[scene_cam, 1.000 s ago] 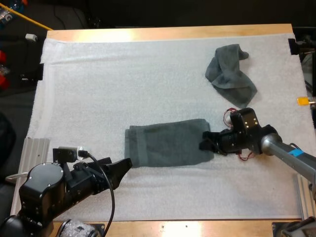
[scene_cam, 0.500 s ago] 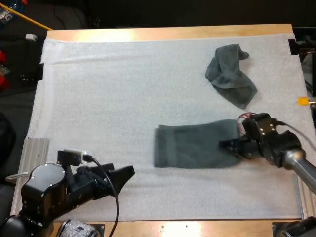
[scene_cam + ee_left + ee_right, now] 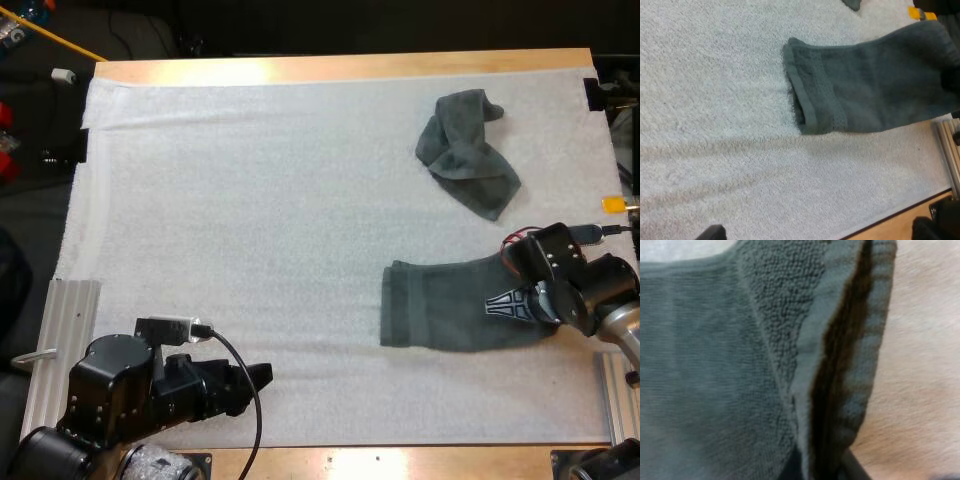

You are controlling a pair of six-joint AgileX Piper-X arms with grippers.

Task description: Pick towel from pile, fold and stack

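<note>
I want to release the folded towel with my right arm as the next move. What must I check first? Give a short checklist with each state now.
1. Right gripper is shut on the folded towel at its right end: ok.
2. Folded towel lies wholly on the mat: not ok, its right end is lifted.
3. Folded towel is apart from the crumpled towel: ok.
4. Left gripper is open and clear of the folded towel: ok.
5. Layers lie closed at the gripped edge: not ok, the right wrist view shows a dark gap between them.
</note>
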